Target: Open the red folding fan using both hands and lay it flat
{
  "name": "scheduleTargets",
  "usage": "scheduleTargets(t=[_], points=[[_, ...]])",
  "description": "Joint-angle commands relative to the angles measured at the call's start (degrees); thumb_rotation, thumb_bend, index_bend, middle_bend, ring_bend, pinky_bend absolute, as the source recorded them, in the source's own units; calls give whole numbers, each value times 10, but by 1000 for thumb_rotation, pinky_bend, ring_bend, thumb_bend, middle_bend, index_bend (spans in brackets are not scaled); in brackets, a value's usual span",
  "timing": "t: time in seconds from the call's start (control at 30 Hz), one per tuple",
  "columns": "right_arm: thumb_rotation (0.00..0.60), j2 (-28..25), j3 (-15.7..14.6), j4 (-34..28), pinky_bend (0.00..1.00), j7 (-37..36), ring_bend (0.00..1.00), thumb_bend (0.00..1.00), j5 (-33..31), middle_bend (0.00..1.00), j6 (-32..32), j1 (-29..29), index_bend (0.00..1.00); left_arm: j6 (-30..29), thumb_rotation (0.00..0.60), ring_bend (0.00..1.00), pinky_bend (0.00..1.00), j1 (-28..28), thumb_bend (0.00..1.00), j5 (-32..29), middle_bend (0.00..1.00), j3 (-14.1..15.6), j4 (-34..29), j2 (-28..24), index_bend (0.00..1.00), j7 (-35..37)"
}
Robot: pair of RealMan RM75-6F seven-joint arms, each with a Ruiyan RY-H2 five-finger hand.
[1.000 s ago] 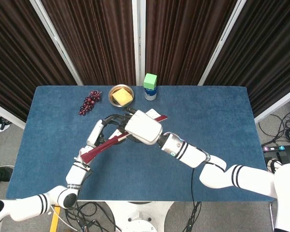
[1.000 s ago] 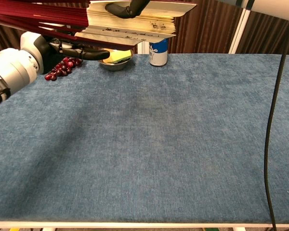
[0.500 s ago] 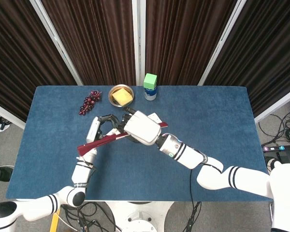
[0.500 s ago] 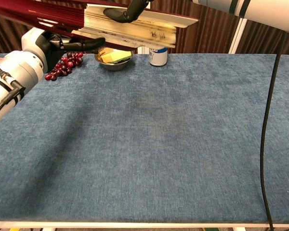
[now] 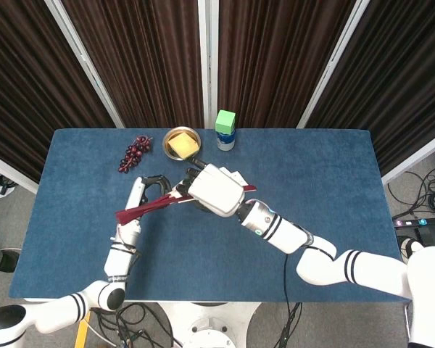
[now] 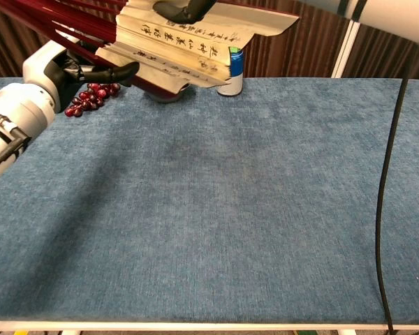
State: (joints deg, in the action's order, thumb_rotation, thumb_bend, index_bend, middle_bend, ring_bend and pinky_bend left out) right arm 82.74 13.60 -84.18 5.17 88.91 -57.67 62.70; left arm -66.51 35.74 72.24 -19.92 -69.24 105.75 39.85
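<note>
The spreading step looks to be in hand: the red folding fan (image 6: 188,56) is held up above the blue table (image 5: 312,188), only partly opened, its cream leaf with black writing showing in the chest view; the left hand (image 5: 146,190) is at the cream leaf; the right hand (image 5: 214,190) holds the far guard; next, the guards probably need drawing further apart before lowering; the metal bowl (image 5: 180,135) holds a yellow block (image 5: 183,146)

Head view steeply down over the whole table (image 5: 326,188); chest view lower, slanting down, sharing its top.
</note>
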Motion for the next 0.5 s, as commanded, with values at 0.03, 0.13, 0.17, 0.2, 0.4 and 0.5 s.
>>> scheduleTargets(t=[0.03, 0.13, 0.17, 0.2, 0.4, 0.5], points=[[600, -15, -6, -11, 207, 18, 404, 1000, 10, 650, -7, -7, 875, -2, 600, 546, 451, -5, 414, 4, 735, 6, 2, -22, 826, -42], [600, -34, -13, -24, 203, 41, 405, 1000, 22, 650, -14, -15, 875, -9, 600, 546, 453, -7, 412, 12, 729, 18, 5, -47, 821, -115], [600, -40, -15, -29, 201, 48, 405, 1000, 25, 650, -16, -18, 875, -10, 600, 546, 454, -9, 412, 12, 726, 20, 4, -54, 818, -139], [600, -48, -18, -35, 199, 58, 405, 1000, 29, 650, -18, -22, 875, -12, 600, 546, 454, -11, 412, 9, 724, 22, 2, -64, 816, -168], [600, -81, -31, -63, 193, 106, 405, 1000, 46, 650, -34, -44, 875, -16, 600, 545, 454, -21, 411, -24, 710, 23, -19, -98, 795, -296], [600, -93, -35, -75, 191, 128, 405, 1000, 48, 650, -40, -56, 875, -25, 600, 545, 454, -25, 412, -41, 702, 24, -24, -103, 781, -362]])
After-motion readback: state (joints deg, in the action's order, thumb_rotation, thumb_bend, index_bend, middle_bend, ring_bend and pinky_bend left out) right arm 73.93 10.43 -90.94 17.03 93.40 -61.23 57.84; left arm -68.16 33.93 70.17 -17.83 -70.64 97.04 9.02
